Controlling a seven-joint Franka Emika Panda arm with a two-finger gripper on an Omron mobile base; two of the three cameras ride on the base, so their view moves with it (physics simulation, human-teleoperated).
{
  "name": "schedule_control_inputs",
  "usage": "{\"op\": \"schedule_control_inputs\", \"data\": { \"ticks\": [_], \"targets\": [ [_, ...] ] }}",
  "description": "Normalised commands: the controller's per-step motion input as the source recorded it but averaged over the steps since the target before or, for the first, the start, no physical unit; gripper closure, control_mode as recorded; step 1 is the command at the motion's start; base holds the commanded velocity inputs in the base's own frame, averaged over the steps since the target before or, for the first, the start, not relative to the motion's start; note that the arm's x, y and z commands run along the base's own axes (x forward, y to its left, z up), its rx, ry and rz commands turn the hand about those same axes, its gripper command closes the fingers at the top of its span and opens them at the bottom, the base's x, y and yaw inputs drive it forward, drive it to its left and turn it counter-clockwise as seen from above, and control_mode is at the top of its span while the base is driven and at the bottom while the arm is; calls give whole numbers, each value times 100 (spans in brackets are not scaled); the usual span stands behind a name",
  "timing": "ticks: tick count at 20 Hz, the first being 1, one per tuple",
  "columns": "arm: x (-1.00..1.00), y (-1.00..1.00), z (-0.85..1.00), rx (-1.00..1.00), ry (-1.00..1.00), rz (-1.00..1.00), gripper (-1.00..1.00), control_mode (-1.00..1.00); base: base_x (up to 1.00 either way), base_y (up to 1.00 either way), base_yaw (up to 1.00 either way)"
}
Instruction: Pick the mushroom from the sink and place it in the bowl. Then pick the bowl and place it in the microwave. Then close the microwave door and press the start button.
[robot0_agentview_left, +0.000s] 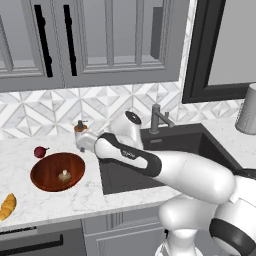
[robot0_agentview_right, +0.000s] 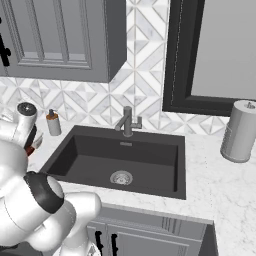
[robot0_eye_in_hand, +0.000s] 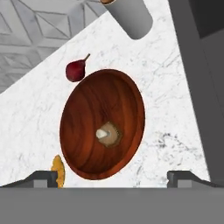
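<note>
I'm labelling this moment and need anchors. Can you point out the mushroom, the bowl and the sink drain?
mushroom (robot0_eye_in_hand: 106, 134): hand view, on its tan cap, lying in the bowl.
bowl (robot0_eye_in_hand: 85, 109): hand view, on the bare wooden inside wall.
sink drain (robot0_agentview_right: 121, 177): right base view, on the round steel centre.

On the marble counter (robot0_agentview_left: 60, 200) we see a dark red pear (robot0_agentview_left: 40, 151), a golden pastry (robot0_agentview_left: 7, 206), a soap dispenser (robot0_agentview_right: 53, 123) and a grey paper-towel roll (robot0_agentview_right: 240, 131) beneath grey cabinets (robot0_agentview_left: 90, 40).
</note>
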Motion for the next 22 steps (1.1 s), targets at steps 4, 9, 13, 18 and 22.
{"op": "schedule_control_inputs", "data": {
  "ticks": [4, 9, 13, 18, 22],
  "targets": [
    [0, -1, 0, 0, 36, -9, -100, -100, 0, 0, 0],
    [0, 5, -5, -15, 12, -2, -100, -100, 0, 0, 0],
    [0, 0, -20, -25, -1, 0, -100, -100, 0, 0, 0],
    [5, -7, -18, -4, 0, 0, -100, -100, 0, 0, 0],
    [38, -1, -36, 0, 0, 0, -100, -100, 0, 0, 0]
  ]
}}
